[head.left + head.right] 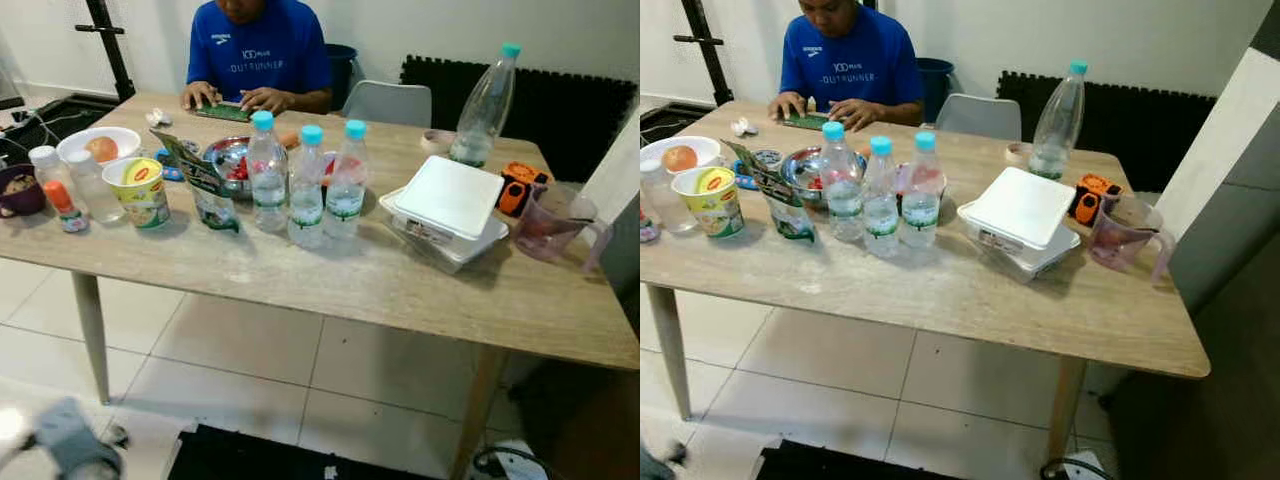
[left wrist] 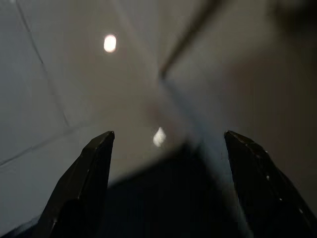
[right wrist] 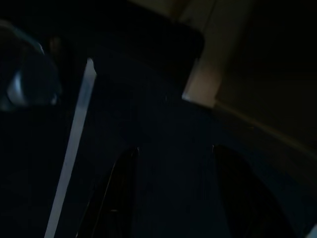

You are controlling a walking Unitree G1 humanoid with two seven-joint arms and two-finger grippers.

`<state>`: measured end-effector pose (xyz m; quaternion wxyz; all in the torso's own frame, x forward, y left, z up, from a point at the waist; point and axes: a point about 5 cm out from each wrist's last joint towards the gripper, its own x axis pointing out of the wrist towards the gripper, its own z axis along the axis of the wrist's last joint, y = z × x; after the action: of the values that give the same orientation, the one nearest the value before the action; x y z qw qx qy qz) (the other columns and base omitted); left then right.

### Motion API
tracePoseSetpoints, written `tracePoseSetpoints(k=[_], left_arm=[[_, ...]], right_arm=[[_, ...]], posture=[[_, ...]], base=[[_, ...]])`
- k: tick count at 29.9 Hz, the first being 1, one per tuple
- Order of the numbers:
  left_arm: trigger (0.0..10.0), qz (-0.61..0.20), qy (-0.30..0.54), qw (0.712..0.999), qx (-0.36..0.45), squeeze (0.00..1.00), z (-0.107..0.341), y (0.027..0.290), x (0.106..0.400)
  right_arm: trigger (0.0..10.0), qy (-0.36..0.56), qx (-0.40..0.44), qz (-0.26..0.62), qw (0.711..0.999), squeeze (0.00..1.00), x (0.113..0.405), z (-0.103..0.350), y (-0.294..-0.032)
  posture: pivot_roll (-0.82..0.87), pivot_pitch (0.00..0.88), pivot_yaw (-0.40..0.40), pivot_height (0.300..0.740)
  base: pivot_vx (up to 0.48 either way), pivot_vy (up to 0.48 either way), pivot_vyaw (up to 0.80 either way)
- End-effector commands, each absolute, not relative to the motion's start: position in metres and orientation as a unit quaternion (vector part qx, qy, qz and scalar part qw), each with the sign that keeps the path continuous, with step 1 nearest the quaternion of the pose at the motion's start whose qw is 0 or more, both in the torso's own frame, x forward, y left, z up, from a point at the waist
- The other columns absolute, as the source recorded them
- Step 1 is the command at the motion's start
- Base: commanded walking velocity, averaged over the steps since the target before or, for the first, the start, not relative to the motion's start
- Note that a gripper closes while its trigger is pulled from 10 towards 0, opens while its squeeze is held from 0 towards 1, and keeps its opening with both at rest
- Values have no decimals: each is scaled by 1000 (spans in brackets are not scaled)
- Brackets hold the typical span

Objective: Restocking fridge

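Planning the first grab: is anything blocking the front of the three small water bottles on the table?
Nothing visible does. The three small water bottles stand mid-table with bare tabletop toward the near edge. The left gripper hangs low, open, over the floor.

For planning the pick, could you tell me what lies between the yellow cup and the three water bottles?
A green snack packet, leaning, seen in both eye views.

three small water bottles (image 1: 305, 185) with turquoise caps stand upright, close together, mid-tabletop (image 1: 330, 285). just beside them on the right lies a closed white foam food box (image 1: 450, 205). a taller, nearly empty bottle (image 1: 485, 105) stands behind the box. on the left stand a yellow-lidded cup (image 1: 140, 190), a leaning green pouch (image 1: 205, 185) and a white bowl (image 1: 100, 145) holding fruit.
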<state>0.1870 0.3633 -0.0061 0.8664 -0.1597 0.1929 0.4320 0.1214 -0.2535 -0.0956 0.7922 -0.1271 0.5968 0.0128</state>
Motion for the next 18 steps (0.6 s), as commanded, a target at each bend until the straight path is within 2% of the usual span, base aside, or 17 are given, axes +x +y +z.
tracePoseSetpoints(k=[1, 2, 3, 5, 7, 9, 10, 11, 13, 14, 18], left_arm=[[10000, 438, 119, 871, -186, 0, 15, 376, 199], [10000, 438, 119, 871, -186, 0, 15, 376, 199], [10000, 429, 83, 881, -183, 0, 30, 382, 209], [10000, 401, -15, 907, -132, 0, 87, 402, 240], [10000, 398, -30, 908, -126, 0, 95, 405, 244], [10000, 370, -100, 917, -112, 0, 134, 409, 262], [10000, 370, -100, 917, -112, 0, 134, 409, 262], [10000, 346, -138, 922, -109, 0, 153, 409, 271], [10000, 321, -170, 926, -106, 0, 169, 406, 278], [10000, 239, -223, 942, -77, 0, 199, 389, 297], [10000, 151, -232, 960, -44, 0, 209, 362, 316]], right_arm=[[10000, 596, -130, 13, 792, 0, 123, -95, -252], [10000, 596, -130, 13, 792, 0, 123, -95, -252], [10000, 596, -130, 14, 792, 0, 123, -95, -252], [10000, 594, -138, 21, 792, 0, 125, -95, -252], [10000, 594, -139, 22, 792, 0, 125, -95, -252], [10000, 594, -145, 27, 791, 0, 125, -95, -252], [10000, 594, -145, 27, 791, 0, 125, -95, -252], [10000, 595, -146, 28, 790, 0, 125, -95, -252], [10000, 595, -147, 28, 790, 0, 125, -95, -251], [10000, 596, -148, 30, 789, 0, 124, -96, -249], [10000, 597, -146, 35, 788, 0, 123, -97, -246]], posture=[[-23, 0, -73, 740], [-23, 0, -73, 740], [-23, 0, -73, 740], [-29, 5, -76, 740], [-29, 5, -76, 740], [-30, 5, -76, 740], [-30, 5, -76, 740], [-30, 5, -76, 740], [-26, 10, -71, 740], [-23, 13, -66, 740], [-26, 16, -61, 740]], base=[[0, 0, 0], [0, 0, 0], [0, 0, 0], [0, 0, 0], [0, 0, 0], [0, 0, 0], [0, 0, 0], [0, 0, 0], [0, 0, 0], [0, 0, 0], [0, 0, 0]])
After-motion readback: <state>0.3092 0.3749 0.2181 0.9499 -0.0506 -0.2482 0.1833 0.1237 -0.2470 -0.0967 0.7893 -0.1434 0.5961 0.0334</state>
